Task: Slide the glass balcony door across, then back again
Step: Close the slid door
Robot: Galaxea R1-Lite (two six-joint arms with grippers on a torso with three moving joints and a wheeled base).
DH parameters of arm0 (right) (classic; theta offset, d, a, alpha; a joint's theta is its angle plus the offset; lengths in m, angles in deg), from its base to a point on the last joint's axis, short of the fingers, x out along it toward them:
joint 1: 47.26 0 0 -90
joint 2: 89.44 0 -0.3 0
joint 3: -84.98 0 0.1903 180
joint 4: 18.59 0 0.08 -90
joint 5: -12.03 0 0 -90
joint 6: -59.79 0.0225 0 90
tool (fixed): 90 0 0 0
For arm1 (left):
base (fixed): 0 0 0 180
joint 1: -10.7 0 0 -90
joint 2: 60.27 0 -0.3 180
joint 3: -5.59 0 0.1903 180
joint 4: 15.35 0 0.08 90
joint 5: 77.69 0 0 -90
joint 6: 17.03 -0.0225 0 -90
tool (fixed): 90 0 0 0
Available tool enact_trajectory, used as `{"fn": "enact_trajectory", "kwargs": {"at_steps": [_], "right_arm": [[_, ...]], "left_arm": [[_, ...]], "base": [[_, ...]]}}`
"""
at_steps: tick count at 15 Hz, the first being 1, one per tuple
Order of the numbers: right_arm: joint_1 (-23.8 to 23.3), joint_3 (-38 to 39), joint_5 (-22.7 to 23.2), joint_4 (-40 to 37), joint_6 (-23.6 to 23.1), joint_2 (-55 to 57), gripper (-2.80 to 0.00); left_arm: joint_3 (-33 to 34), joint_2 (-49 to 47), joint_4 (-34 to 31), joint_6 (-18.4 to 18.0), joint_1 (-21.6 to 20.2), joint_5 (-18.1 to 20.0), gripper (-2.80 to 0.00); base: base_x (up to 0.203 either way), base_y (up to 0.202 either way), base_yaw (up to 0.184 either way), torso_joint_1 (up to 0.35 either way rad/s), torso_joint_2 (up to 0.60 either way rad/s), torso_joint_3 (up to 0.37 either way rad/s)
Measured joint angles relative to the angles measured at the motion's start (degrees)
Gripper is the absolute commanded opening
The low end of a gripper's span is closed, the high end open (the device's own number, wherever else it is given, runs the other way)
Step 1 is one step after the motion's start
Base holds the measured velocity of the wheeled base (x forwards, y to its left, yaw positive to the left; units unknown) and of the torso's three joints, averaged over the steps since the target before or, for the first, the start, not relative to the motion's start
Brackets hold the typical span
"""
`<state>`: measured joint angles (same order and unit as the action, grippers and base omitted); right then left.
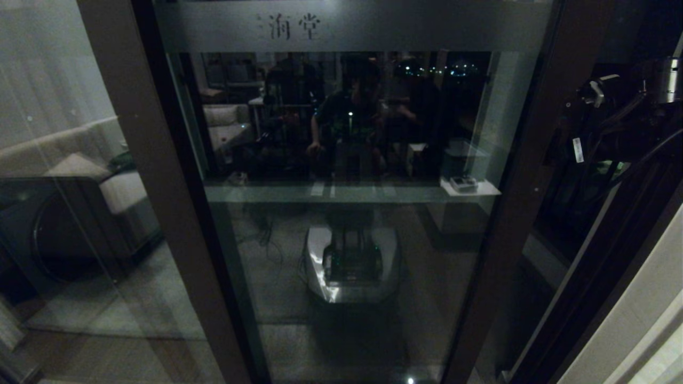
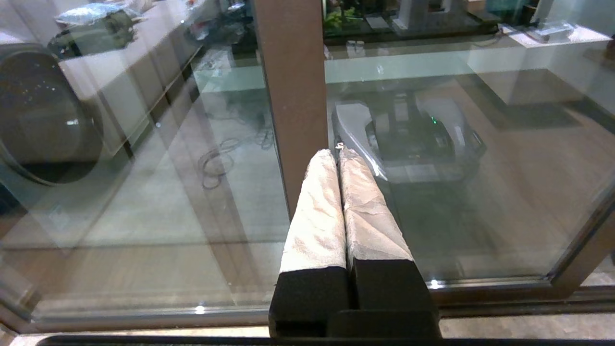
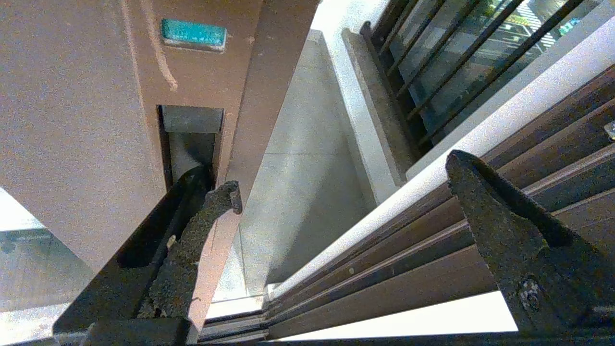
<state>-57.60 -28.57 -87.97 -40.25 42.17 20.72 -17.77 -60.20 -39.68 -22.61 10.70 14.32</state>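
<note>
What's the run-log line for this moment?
right gripper: open, one finger hooked in door handle | left gripper: shut, parked low by glass | door: partly open, gap beside frame

Brown-framed glass balcony door (image 1: 347, 213), upright

The room is dim, and most of it shows as reflection in dark glass. To the left sits a pale sofa (image 1: 120, 194) with a cushion on its arm, and in front of it the round dark door of a washing machine (image 2: 43, 115). The floor (image 2: 158, 211) is wood-toned, with a loose cable (image 2: 218, 161) coiled on it. A pale ledge (image 1: 347, 192) runs across at mid height, ending in a white shelf (image 1: 472, 188) that carries a small object. Far off, small city lights (image 1: 459, 68) glimmer. To the right a black-barred window (image 3: 461, 53) stands above a white sill (image 3: 355, 96).
</note>
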Motion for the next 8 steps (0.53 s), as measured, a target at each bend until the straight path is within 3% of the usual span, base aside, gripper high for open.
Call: {"fn": "enact_trajectory", "kwargs": {"at_steps": [8], "right_arm": [[-1.3, 0.9, 0.4, 0.3, 0.3, -1.3, 0.00]], "left_arm": [[0.0, 0.0, 0.0, 0.0, 0.0, 0.0, -2.80]], "base": [[0.000, 0.000, 0.000, 0.000, 0.00, 0.000]]}}
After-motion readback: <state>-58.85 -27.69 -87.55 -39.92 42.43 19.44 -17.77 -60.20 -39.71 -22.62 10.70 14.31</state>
